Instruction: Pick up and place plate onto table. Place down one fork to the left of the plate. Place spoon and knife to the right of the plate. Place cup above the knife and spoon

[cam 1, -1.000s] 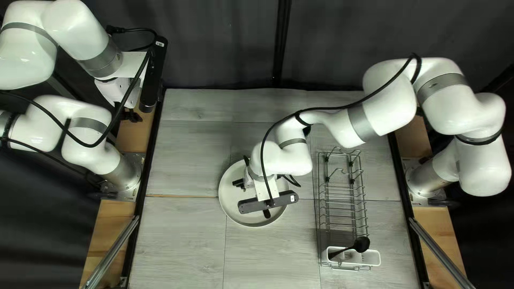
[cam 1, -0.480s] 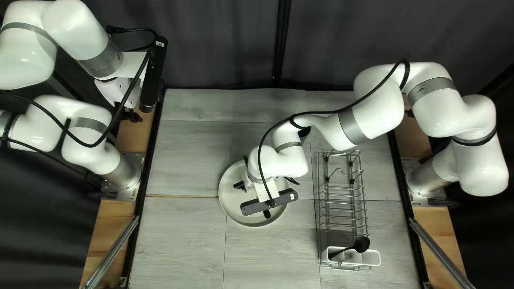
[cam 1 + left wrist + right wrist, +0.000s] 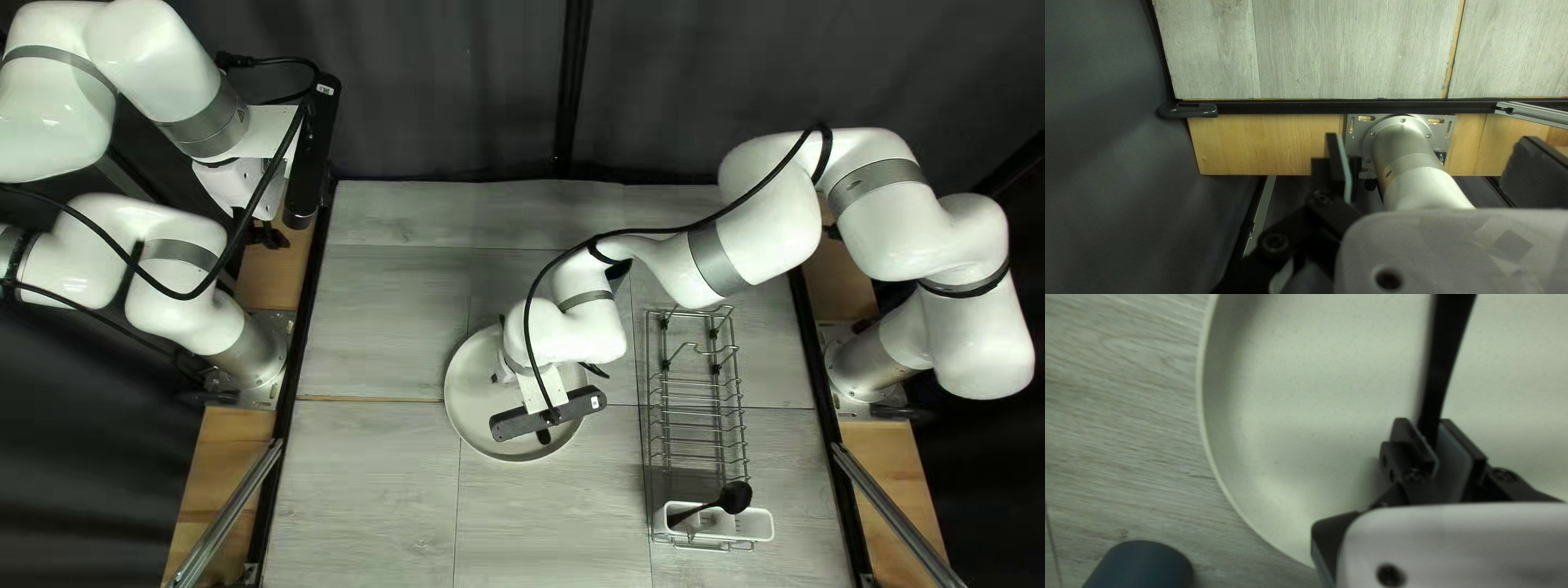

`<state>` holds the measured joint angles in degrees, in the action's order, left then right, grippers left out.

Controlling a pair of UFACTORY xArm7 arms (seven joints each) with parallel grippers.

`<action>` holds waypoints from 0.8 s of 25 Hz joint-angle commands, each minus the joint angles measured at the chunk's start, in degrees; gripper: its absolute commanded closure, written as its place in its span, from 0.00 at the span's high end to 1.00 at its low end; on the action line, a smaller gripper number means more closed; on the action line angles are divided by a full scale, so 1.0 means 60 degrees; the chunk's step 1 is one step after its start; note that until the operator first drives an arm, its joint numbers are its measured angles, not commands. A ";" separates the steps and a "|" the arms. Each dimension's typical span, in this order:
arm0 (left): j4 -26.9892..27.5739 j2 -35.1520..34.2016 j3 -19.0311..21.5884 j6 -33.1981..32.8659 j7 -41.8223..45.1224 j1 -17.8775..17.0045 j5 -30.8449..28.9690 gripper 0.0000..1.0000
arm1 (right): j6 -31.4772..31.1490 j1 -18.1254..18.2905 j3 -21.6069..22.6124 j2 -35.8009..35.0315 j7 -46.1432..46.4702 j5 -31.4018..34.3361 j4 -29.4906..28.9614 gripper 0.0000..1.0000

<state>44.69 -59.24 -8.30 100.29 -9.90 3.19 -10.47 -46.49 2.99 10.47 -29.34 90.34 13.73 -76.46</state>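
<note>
Evidently, the right tool [image 3: 1436,436], nearly closed, pinches a utensil [image 3: 1447,354] over the plate [image 3: 474,403] on the worktop [image 3: 370,501], likely to set it beside; the left tool [image 3: 1434,155] gapes empty, well apart from the plate.

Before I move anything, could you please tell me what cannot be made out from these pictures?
- Right wrist view: the far end of the black utensil, cut off by the edge.
- Right wrist view: the rest of the blue-grey rounded object, also cut off.
- Top left view: part of the plate, hidden by the right arm.
</note>
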 commanded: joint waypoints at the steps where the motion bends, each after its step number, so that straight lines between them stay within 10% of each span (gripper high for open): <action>1: 0.0000 0.0000 0.0000 0.0000 0.0000 0.0000 0.0000 1.00 | -0.0224 -0.0007 0.0108 0.1701 -0.0749 -0.0452 0.1426 0.00; 20: 0.0000 0.0000 0.0000 0.0000 0.0000 0.0000 0.0000 1.00 | 0.1942 0.0537 0.0076 0.3318 -0.1166 -0.2487 0.4986 0.00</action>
<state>44.69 -59.24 -8.30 100.29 -9.90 3.19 -10.47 -36.49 5.43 11.31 -9.04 82.27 -0.59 -47.63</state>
